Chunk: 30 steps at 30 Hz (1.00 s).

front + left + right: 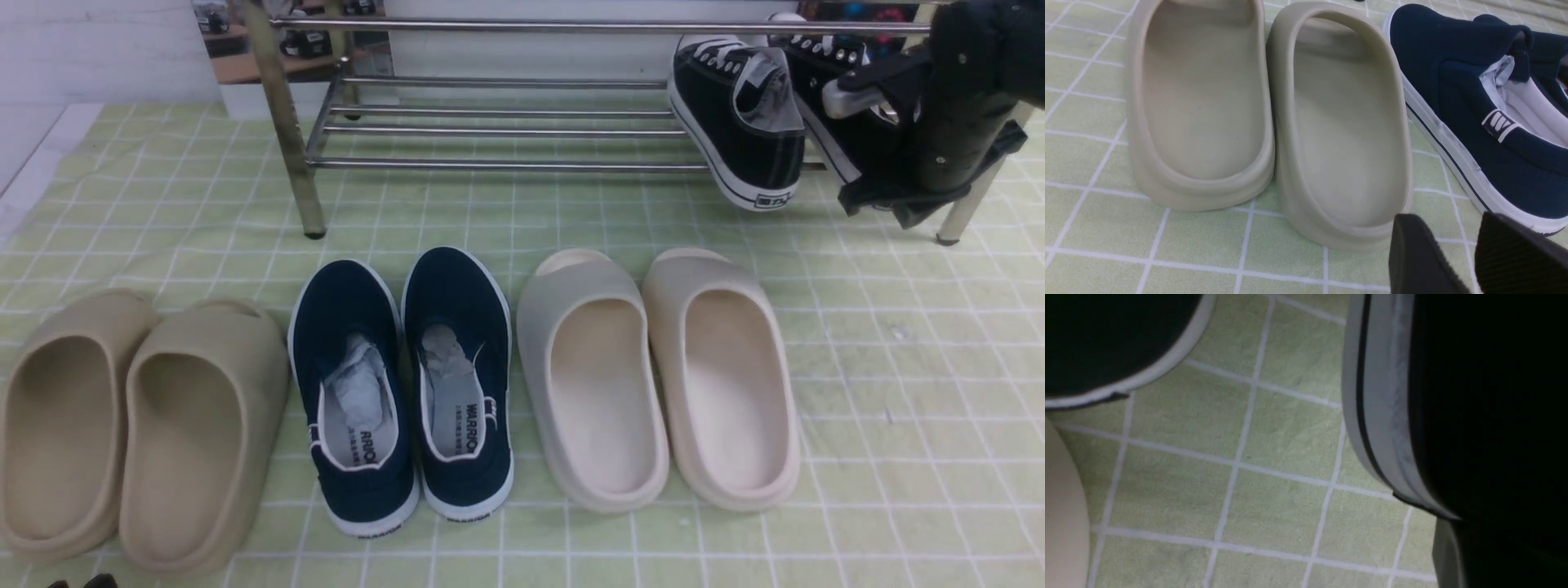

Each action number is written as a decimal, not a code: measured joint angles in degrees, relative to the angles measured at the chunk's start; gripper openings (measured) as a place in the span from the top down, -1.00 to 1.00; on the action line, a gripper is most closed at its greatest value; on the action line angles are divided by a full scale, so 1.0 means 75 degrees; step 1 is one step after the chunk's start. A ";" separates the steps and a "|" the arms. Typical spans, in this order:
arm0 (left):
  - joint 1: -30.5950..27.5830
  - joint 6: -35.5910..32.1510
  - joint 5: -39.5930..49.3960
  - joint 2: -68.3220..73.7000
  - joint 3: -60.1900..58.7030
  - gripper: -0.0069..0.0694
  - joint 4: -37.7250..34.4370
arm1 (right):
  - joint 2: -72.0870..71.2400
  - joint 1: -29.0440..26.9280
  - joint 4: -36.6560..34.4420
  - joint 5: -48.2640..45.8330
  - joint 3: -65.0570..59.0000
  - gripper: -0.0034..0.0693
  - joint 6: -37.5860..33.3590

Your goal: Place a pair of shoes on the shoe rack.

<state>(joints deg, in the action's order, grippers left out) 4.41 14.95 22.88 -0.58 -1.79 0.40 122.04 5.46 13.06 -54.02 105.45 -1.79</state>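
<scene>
The steel-tube shoe rack stands at the back. One black sneaker lies tilted on its lower bars at the right, its heel hanging over the front bar. My right gripper is shut on the second black sneaker at its collar and holds it just right of the first, at the rack's right end. In the right wrist view the held sneaker's white sole fills the side, and the jaws are hidden in the dark. My left gripper is open and empty, low over the cloth near the front edge.
On the green checked cloth, in front of the rack, stand tan slides, navy slip-ons and cream slides. The left wrist view shows the tan slides and a navy slip-on.
</scene>
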 joint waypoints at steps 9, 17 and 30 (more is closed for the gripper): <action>0.0000 0.0000 0.0000 0.0000 0.0000 0.19 0.0000 | 0.0006 0.0519 0.0103 0.0990 -0.0003 0.92 -0.0133; 0.0000 0.0000 0.0000 0.0000 0.0000 0.19 0.0000 | -0.0197 0.0735 0.0045 0.0514 0.0004 0.67 -0.0199; 0.0000 0.0000 0.0000 0.0000 0.0000 0.19 0.0000 | -0.2586 0.0735 0.0044 -0.0424 0.0004 -0.29 0.0461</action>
<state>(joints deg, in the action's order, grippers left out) 4.41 14.95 22.88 -0.58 -1.79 0.40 102.65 10.97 13.39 -57.21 105.48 1.67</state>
